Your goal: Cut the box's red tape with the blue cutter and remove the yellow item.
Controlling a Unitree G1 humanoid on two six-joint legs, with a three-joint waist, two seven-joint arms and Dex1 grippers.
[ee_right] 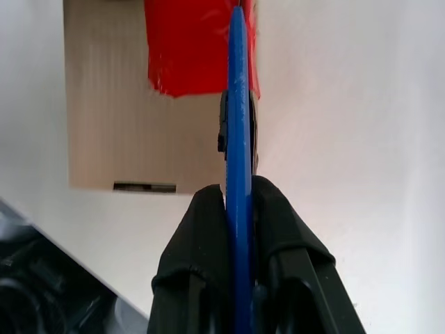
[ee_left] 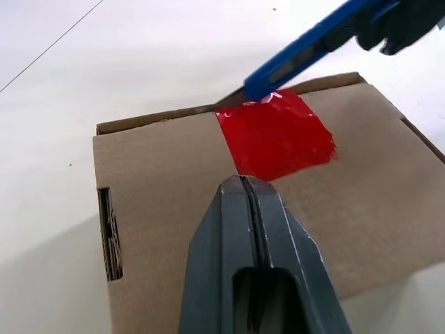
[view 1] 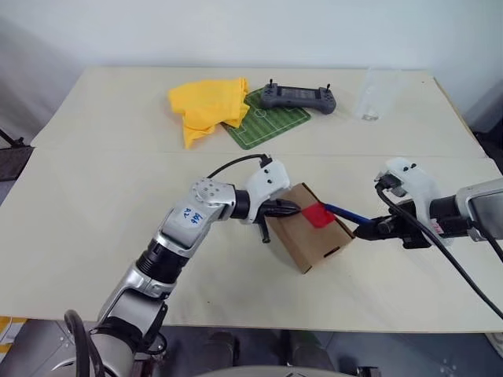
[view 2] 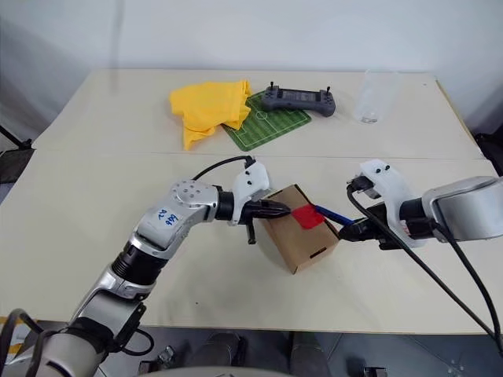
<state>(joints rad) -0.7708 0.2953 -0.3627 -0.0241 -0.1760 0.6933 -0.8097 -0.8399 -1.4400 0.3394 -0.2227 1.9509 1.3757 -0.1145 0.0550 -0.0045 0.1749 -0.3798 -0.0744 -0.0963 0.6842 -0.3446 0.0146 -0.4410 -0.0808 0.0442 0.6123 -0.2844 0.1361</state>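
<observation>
Probably light and tippy, the small brown cardboard box (view 1: 312,238), lower centre, needs the closed left gripper (view 1: 292,209) bracing its top; the right gripper (view 1: 366,231) pinches the slim blue cutter (view 1: 343,212).

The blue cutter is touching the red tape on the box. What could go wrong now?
The box sits tilted, steadied by the shut left hand pressing its top, so a hard push might make it slip or tip. The blue cutter meets the red tape at its far edge, pointing toward that hand; it may slide across and hit the fingers. The right hand grips the cutter thinly; it could twist.
</observation>
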